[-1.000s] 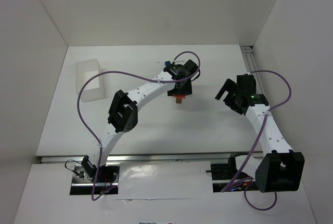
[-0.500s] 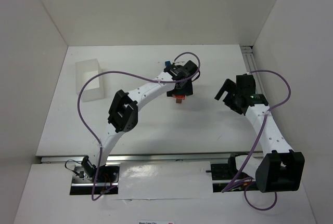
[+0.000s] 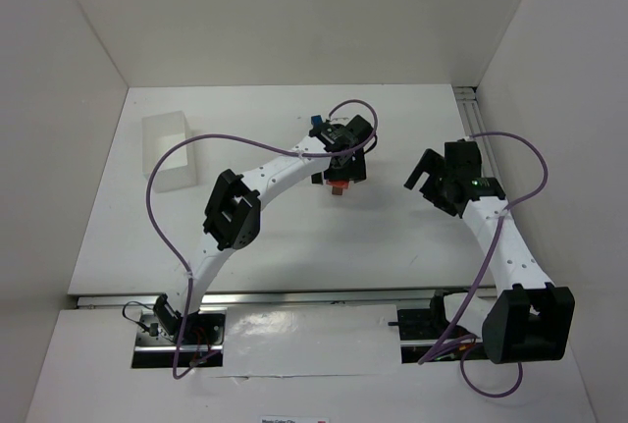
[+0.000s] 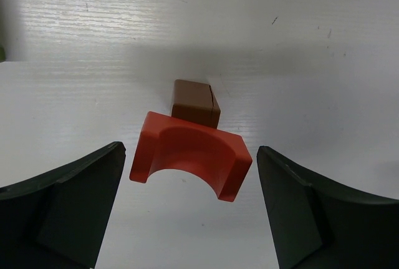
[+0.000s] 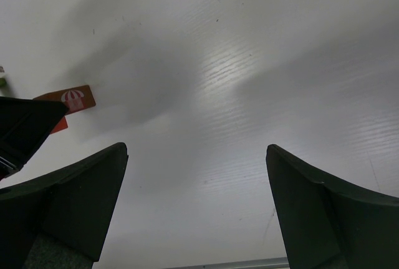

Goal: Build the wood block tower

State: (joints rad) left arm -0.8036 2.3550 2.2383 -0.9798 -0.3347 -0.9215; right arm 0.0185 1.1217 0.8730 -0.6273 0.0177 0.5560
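A red arch block [image 4: 190,153] lies against a brown-orange block [image 4: 195,102] on the white table; I cannot tell if it rests on top of it. In the top view the pair [image 3: 337,185] shows just under my left gripper [image 3: 340,168]. My left gripper [image 4: 190,210] is open, its fingers [image 4: 68,200] on either side of the red arch and apart from it. A blue block [image 3: 316,121] sits beside the left wrist. My right gripper [image 3: 430,176] is open and empty [image 5: 196,206]; it sees the brown-orange block [image 5: 72,98] far to its left.
A white rectangular tray [image 3: 169,153] stands at the back left. A metal rail [image 3: 471,109] runs along the right wall. White walls close in the table on three sides. A sliver of green [image 5: 2,82] shows at the right wrist view's left edge.
My left gripper has opened wider over the blocks and now covers a little more of them. The right arm has not moved.
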